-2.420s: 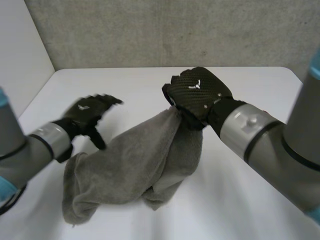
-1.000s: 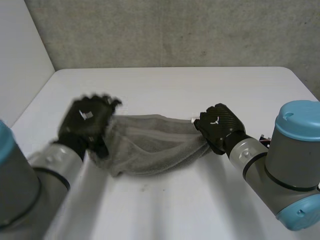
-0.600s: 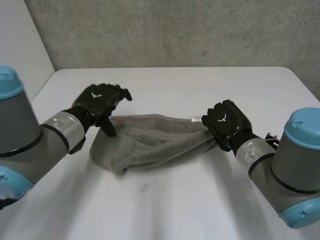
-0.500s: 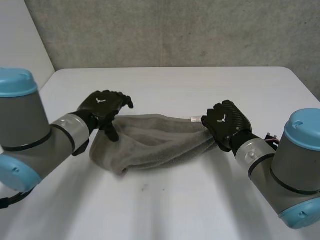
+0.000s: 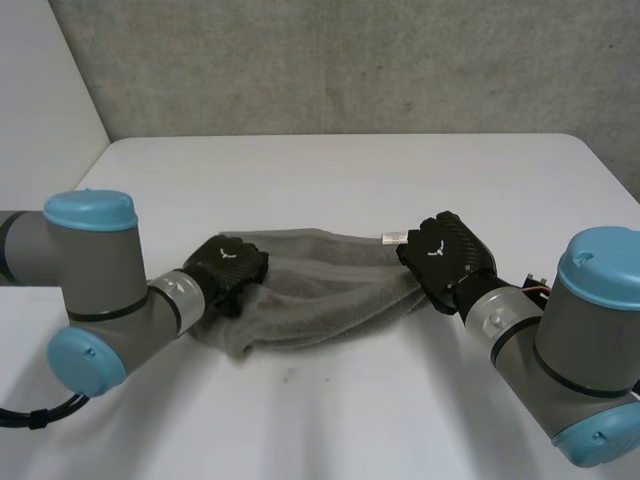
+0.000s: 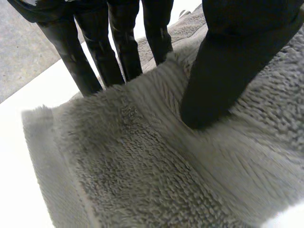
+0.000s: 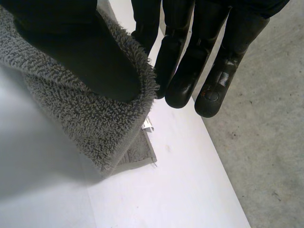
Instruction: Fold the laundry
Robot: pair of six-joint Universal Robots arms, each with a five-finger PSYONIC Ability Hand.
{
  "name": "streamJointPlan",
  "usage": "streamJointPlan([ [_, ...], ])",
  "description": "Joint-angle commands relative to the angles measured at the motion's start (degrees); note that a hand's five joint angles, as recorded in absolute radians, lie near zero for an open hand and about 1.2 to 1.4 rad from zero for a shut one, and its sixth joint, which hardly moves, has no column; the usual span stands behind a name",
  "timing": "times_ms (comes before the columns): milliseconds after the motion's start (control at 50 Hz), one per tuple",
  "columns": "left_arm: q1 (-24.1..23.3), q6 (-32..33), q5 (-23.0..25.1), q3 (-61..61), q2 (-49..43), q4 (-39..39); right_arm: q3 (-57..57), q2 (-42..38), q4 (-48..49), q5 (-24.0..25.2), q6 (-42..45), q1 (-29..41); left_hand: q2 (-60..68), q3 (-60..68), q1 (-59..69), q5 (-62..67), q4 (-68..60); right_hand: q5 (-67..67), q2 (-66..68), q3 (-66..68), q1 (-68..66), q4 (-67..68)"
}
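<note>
Environment: bare laboratory or test cell. Indicators: plain white table beneath left hand and right hand; raw grey concrete wall beyond both hands; white partition outboard of the left hand.

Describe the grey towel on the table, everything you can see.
The grey terry towel is thick, looped-pile cloth with a flat hemmed border and a small white tag near one end. It lies bunched lengthwise in a loose band across the white table. The left hand pinches one end, thumb on top; the right hand pinches the other end likewise.
</note>
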State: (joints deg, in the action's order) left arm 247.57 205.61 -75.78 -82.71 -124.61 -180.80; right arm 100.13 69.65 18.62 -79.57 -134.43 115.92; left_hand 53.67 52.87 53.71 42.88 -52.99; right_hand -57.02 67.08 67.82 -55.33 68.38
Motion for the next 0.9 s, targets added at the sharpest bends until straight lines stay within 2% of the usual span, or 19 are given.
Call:
streamJointPlan([
  [20, 0.01, -0.12, -0.60, -0.70, 1.30, -1.66, -0.90, -0.13, -0.34, -0.41, 0.48, -0.35, 26.33, 27.13, 26.29, 27.12, -27.01, -12.98, 12.92, 12.18, -24.67, 11.62],
  [180, -2.01, -0.48, -2.80, -2.11, 13.78, -3.07, -3.71, 2.33, -4.12, -1.03, 4.96, -2.10, 26.33, 27.13, 26.29, 27.12, -27.01, -12.98, 12.92, 12.18, -24.67, 11.62],
  [220, -3.67, -0.56, -2.97, -2.11, 19.38, -3.16, -6.95, 6.35, -9.63, -1.20, 4.79, -2.72, 26.33, 27.13, 26.29, 27.12, -27.01, -12.98, 12.92, 12.18, -24.67, 11.62],
  [240, -3.68, -0.56, -2.97, -2.11, 19.41, -3.16, -6.97, 6.38, -9.66, -1.20, 4.79, -2.72, 26.33, 27.13, 26.29, 27.12, -27.01, -12.98, 12.92, 12.18, -24.67, 11.62],
  [280, -4.99, -0.56, -3.32, -1.41, 25.27, -3.07, -11.86, 10.14, -17.09, -1.38, 3.91, -2.63, 26.33, 27.13, 26.29, 27.12, -27.01, -12.98, 12.92, 12.18, -24.67, 11.62],
  [300, -5.00, -0.56, -3.33, -1.41, 25.30, -3.07, -11.89, 10.16, -17.13, -1.38, 3.91, -2.63, 26.33, 27.13, 26.29, 27.12, -27.01, -12.98, 12.92, 12.18, -24.67, 11.62],
  [320, -5.34, -0.56, -3.33, -0.88, 28.34, -3.16, -15.11, 11.64, -21.04, -1.55, 2.52, -2.63, 26.33, 27.13, 26.29, 27.12, -27.01, -12.98, 12.92, 12.18, -24.67, 11.62],
  [340, -5.35, -0.56, -3.33, -0.88, 28.37, -3.16, -15.14, 11.65, -21.08, -1.55, 2.50, -2.63, 26.33, 27.13, 26.29, 27.12, -27.01, -12.98, 12.92, 12.18, -24.67, 11.62],
  [380, -5.53, -1.52, -3.68, 1.66, 33.45, -2.98, -22.49, 14.45, -27.99, -1.55, -2.39, -2.89, 26.33, 27.13, 26.29, 27.12, -27.01, -12.98, 12.92, 12.18, -24.67, 11.62],
  [400, -5.52, -1.53, -3.68, 1.67, 33.47, -2.98, -22.52, 14.46, -28.03, -1.55, -2.42, -2.89, 26.33, 27.13, 26.29, 27.12, -27.01, -12.98, 12.92, 12.18, -24.67, 11.62],
  [440, -5.00, -3.72, -5.43, 5.08, 36.62, -2.81, -29.61, 16.91, -32.49, -1.03, -7.76, -3.68, 26.33, 27.13, 26.29, 27.12, -27.01, -12.98, 12.92, 12.18, -24.67, 11.62],
  [540, -4.12, -4.87, -8.50, 9.57, 37.78, -1.76, -36.39, 20.34, -34.62, -0.94, -11.29, -4.65, 26.33, 27.13, 26.29, 27.12, -27.01, -12.98, 12.92, 12.18, -24.67, 11.62],
  [720, -1.74, -5.13, -8.69, 11.78, 36.81, 3.70, -37.03, 21.23, -35.23, -0.85, -11.56, -4.21, 26.33, 27.13, 26.29, 27.12, -27.01, -12.98, 12.92, 12.18, -24.67, 11.62],
  [840, -2.18, -5.13, -8.42, 9.32, 30.31, 7.48, -32.10, 19.82, -35.23, 0.47, -11.91, -3.95, 26.33, 27.13, 26.29, 27.12, -27.01, -12.98, 12.92, 12.18, -24.67, 11.62],
  [900, -2.36, -5.13, -7.90, 8.35, 25.41, 10.01, -29.74, 16.42, -35.15, 1.78, -11.91, -3.86, 26.33, 27.13, 26.29, 27.12, -27.01, -12.98, 12.92, 12.18, -24.67, 11.62],
])
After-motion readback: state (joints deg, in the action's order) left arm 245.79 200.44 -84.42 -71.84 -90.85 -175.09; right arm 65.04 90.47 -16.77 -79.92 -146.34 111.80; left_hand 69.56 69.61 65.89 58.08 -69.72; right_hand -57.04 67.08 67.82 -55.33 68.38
